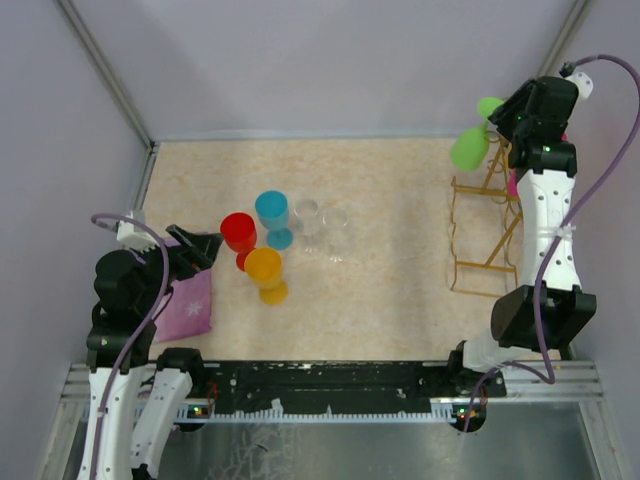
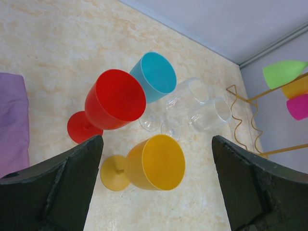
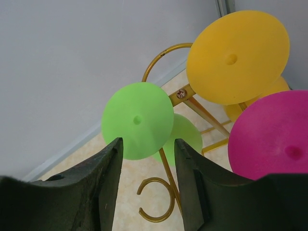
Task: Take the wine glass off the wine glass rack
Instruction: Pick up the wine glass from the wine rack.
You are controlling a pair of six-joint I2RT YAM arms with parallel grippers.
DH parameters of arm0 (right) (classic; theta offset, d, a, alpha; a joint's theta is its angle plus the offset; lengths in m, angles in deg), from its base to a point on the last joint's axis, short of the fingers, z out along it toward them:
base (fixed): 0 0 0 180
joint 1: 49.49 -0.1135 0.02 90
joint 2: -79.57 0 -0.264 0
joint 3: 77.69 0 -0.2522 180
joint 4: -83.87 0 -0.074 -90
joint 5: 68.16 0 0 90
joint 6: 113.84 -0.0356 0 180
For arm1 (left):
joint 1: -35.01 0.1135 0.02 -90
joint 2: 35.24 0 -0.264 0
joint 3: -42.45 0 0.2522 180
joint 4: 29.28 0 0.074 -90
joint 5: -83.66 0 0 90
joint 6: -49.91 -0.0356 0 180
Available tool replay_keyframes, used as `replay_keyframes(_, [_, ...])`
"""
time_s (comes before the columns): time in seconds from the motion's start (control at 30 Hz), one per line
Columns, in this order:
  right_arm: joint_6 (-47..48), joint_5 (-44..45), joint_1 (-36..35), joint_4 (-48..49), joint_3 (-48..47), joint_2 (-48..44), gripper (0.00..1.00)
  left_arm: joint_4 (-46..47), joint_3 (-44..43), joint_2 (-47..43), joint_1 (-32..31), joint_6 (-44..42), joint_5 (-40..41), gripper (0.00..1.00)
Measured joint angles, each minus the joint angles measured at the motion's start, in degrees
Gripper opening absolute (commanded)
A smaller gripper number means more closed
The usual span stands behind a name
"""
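Rack (image 3: 183,94) holds three glasses (image 3: 137,120); table (image 1: 400,200) holds five more.

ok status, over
Left gripper open, far off. Right gripper open at green wine glass foot, not gripping. Glass hangs on wine glass rack; yellow glass, pink glass close beside.

Bright, even, diffuse light fills every view, leaving only faint, soft shadows beside the cups (image 1: 238,231) on the table (image 1: 400,190). Colours look saturated, without harsh glare. In both wrist views the near fingers (image 3: 91,192) appear dark and slightly blurred.
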Motion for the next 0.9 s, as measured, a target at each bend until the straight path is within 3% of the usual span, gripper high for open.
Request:
replay_keyframes(0.67, [-1.7, 0.9, 0.2, 0.7, 0.0, 3.3, 0.46, 0.0, 0.0, 0.0, 0.0, 0.0, 0.0, 0.99])
replay_keyframes(0.9, [-3.5, 0.1, 0.3, 2.9, 0.0, 3.7, 0.36, 0.0, 0.0, 0.0, 0.0, 0.0, 0.0, 0.99])
